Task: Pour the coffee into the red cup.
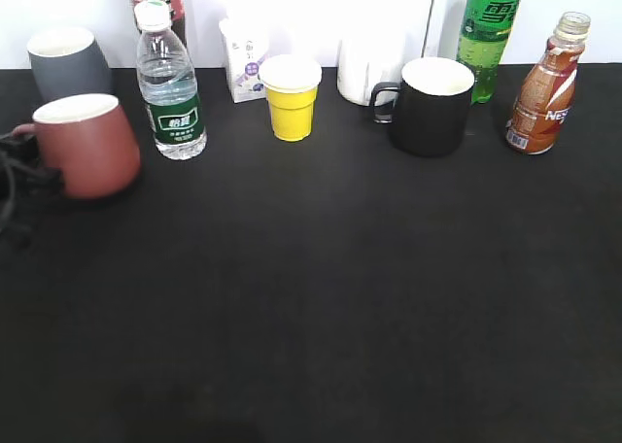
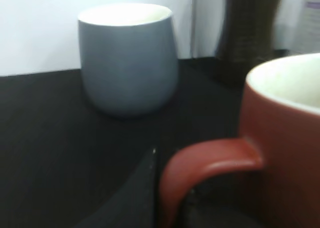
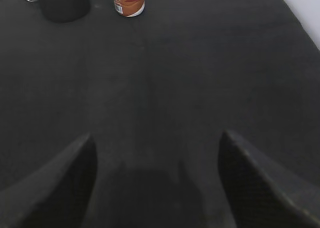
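The red cup (image 1: pixel 86 147) is held tilted above the far left of the black table, handle pointing left. My left gripper (image 1: pixel 21 171) is at that handle. In the left wrist view the red cup (image 2: pixel 285 138) fills the right side, and my left gripper (image 2: pixel 175 188) has one finger against the outside of the loop handle and the other inside the loop, shut on it. The coffee bottle (image 1: pixel 544 88) stands upright at the far right back, uncapped; its base also shows in the right wrist view (image 3: pixel 129 0). My right gripper (image 3: pixel 156 135) is open and empty over bare table, well short of the bottle.
Along the back stand a grey cup (image 1: pixel 66 62), a water bottle (image 1: pixel 170 88), a small carton (image 1: pixel 245 59), a yellow cup (image 1: pixel 291 98), a black mug (image 1: pixel 432 108) and a green soda bottle (image 1: pixel 489 30). The grey cup (image 2: pixel 127 58) is just behind the red cup.
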